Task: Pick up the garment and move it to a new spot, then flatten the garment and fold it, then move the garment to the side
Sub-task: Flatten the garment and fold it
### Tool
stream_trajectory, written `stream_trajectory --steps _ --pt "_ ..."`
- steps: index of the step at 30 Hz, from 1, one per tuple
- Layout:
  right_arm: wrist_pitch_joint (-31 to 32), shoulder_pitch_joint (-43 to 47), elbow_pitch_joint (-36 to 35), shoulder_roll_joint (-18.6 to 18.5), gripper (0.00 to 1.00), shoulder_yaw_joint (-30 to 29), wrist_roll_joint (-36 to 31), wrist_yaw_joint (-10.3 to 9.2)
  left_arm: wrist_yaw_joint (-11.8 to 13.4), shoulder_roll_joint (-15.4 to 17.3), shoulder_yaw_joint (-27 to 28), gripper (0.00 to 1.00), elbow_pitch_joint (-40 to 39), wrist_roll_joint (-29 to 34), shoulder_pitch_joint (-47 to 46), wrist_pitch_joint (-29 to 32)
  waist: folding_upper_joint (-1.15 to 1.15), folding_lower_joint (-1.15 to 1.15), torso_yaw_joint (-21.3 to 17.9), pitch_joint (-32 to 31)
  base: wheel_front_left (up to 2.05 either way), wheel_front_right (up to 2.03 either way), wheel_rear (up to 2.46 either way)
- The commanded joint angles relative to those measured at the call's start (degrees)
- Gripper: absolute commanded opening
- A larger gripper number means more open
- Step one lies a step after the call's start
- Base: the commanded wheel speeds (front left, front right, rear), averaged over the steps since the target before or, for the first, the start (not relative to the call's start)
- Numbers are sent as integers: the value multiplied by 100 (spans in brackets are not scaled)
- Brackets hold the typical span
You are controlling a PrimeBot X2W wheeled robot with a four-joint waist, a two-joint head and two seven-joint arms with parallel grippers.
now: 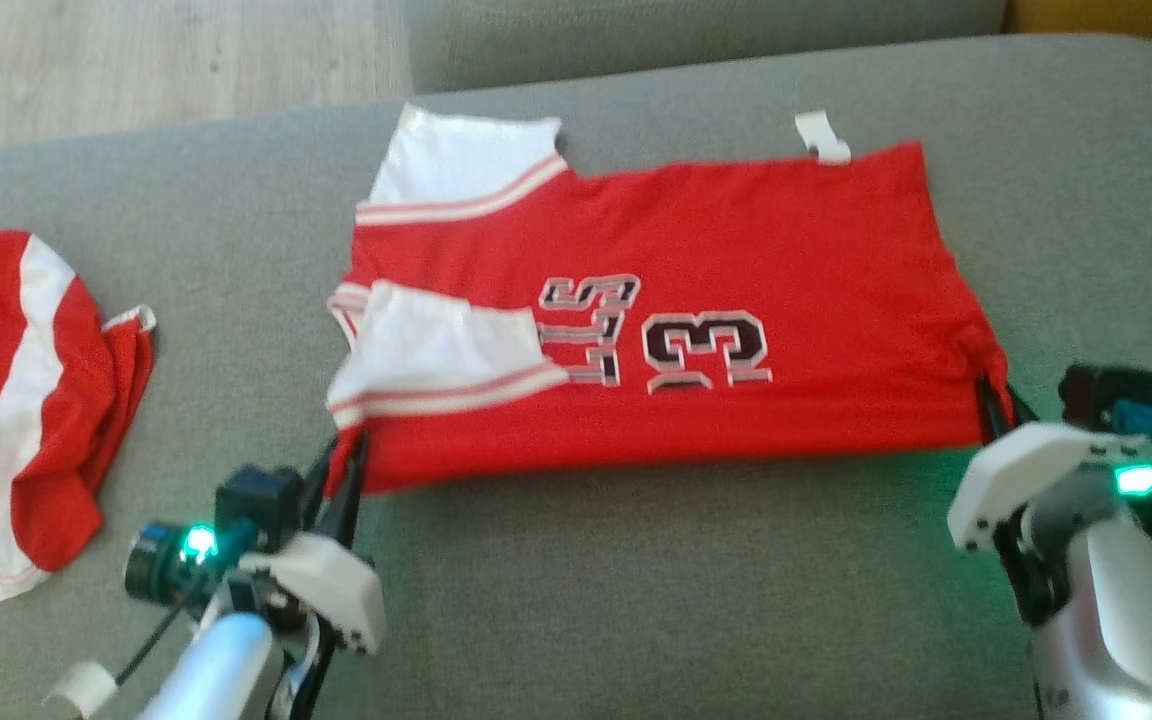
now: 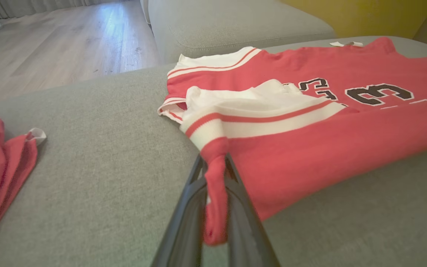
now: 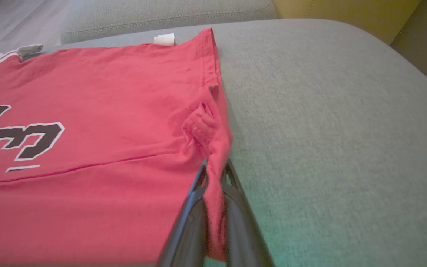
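Two corners pinched: the left gripper (image 1: 344, 470) and right gripper (image 1: 988, 405) each clamp the near edge of the garment (image 1: 696, 270), spread on the sofa cushion (image 1: 636, 580) (one sleeve (image 1: 436, 350) folded over). Folding step, seemingly; next, both open and let go of that edge.

Bare grey cushion (image 1: 636, 580) runs open along the near edge of the jersey (image 1: 736, 260), between the left fingers (image 2: 185, 218) and right fingers (image 3: 187, 226), each pair clamped on a near corner. A wide bare strip separates the jersey from the crumpled red cloth (image 1: 26, 400) at the left. Right of the jersey the cushion lies bare to its edge. A second cushion (image 1: 696, 40) lies just beyond the far side.
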Motion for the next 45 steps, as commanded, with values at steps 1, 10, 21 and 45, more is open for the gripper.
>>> stream_trajectory --steps 1,10,21,45 --pt "97 46 -328 -61 0 82 42 39 -4 243 195 0 -171 -36 -58 30 0 0 -25 -124 0 0 0" --pt "935 1025 -1361 -90 0 132 465 39 20 391 46 0 -830 -244 719 448 0 0 -109 -471 0 0 0" --pt "1243 1519 -2000 -34 100 -76 642 39 258 489 50 100 -1304 -347 993 806 0 0 -141 -428 0 0 0" --pt "-16 -65 -2376 32 100 97 561 39 53 837 598 100 -1379 -97 -1400 387 0 0 -677 520 0 0 0"
